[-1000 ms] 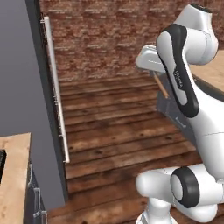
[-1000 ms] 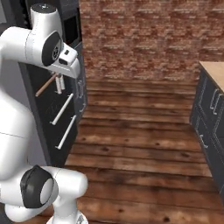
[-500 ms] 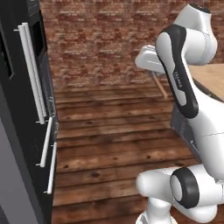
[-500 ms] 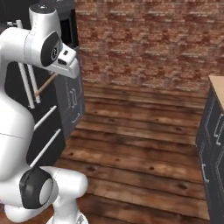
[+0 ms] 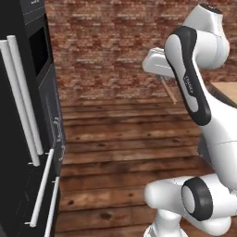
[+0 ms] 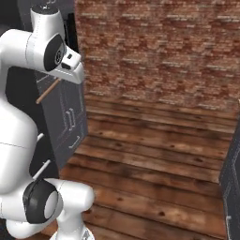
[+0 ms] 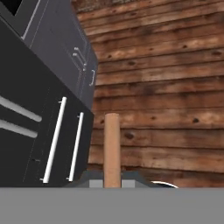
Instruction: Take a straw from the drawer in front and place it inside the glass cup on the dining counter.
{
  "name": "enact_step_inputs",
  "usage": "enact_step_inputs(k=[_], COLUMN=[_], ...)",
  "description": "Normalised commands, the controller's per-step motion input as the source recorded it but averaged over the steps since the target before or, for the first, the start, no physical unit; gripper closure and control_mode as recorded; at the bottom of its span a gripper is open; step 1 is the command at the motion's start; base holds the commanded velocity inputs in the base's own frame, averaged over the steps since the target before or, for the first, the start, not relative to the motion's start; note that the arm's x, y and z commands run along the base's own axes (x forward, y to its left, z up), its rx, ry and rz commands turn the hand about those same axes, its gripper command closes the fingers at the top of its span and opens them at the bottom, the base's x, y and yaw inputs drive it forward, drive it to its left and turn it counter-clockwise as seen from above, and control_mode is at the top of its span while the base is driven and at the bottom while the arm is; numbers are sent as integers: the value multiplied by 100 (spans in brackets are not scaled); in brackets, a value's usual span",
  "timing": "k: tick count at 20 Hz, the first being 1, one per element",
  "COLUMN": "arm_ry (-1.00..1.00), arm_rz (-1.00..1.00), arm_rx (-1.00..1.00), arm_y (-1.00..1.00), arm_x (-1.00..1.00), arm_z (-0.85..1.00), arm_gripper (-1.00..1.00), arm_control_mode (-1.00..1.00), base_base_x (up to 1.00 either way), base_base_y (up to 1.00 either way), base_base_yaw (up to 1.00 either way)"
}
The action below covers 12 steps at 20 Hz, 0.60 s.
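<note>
At the far left of the left base view, a tall black appliance (image 5: 18,115) with long white bar handles (image 5: 21,97) is standing against the brick wall (image 5: 106,46), and dark grey cabinet doors (image 5: 54,125) are running along beside it. Across the middle, the plank floor (image 5: 120,152) is stretching back to the wall. Toward the right, the gripper (image 5: 159,76) is hanging high above the floor, and its jaws are clenching the straw (image 5: 167,90) (a thin brownish-orange stick), which is slanting down and outward from them. In the right base view the straw (image 6: 48,91) is poking out to the left below the hand, in front of the grey cabinets (image 6: 70,117). In the hand view the straw (image 7: 112,148) is rising straight up from between the jaws, over the floor.
</note>
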Motion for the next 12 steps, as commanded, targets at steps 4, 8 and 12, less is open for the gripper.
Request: enact_step_inputs(k=[4,8,12], arm_ry=[0,0,0], arm_rz=[0,0,0], arm_rx=[0,0,0], arm_y=[0,0,0], arm_x=[0,0,0], arm_z=[0,0,0], arm_gripper=[100,100,100], arm_control_mode=[100,100,100], base_base_x=[100,100,100], base_base_y=[-38,-44,-37], base_base_yaw=[14,14,13])
